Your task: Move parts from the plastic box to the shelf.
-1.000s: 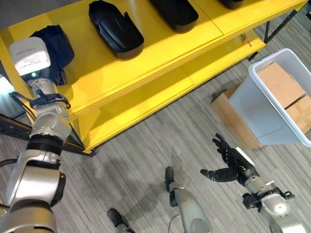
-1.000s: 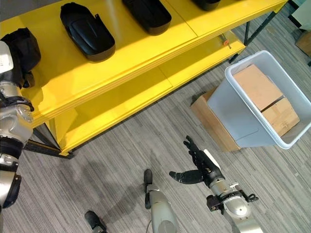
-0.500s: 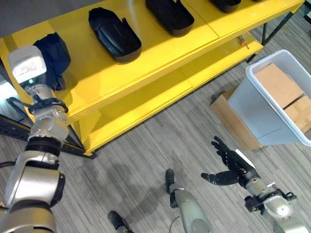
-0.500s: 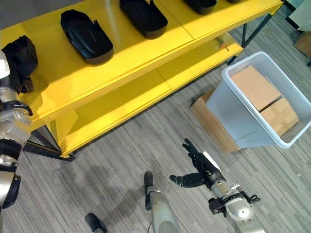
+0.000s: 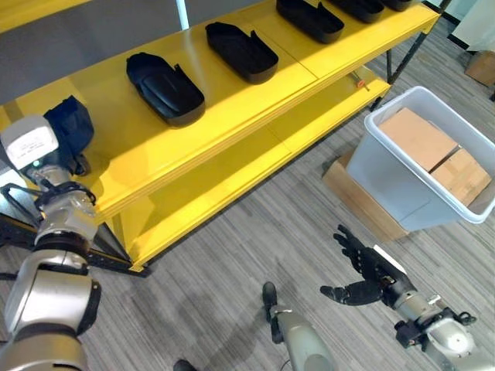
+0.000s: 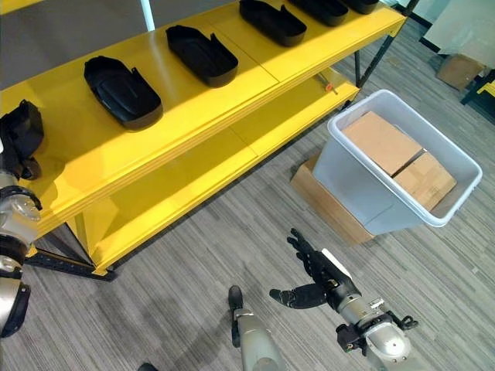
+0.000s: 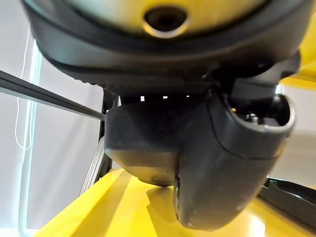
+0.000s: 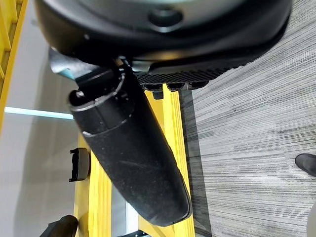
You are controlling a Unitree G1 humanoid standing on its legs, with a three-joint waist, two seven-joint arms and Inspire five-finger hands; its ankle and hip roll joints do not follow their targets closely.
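Left eye view panned since earlier, right hand [image 5: 370, 272] still spread above floor

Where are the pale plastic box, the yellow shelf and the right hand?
pale plastic box [image 6: 361, 184]: right eye view, on its near side wall.
yellow shelf [image 5: 232, 100]: left eye view, on the bare top board.
right hand [image 6: 323, 272]: right eye view, on the palm.

From my seat, the shelf [image 5: 232, 100] is my landmark: along its top I see black parts [image 5: 165, 77] in a row, with my left hand [image 5: 68, 127] on its left end. To the shelf's right, a plastic box [image 5: 394, 166] holding cardboard boxes [image 5: 418, 139] sits tilted on flat cardboard [image 5: 352, 193]. My right hand [image 5: 370, 270] hangs over the floor [image 5: 232, 255] in front of the shelf, near the box.
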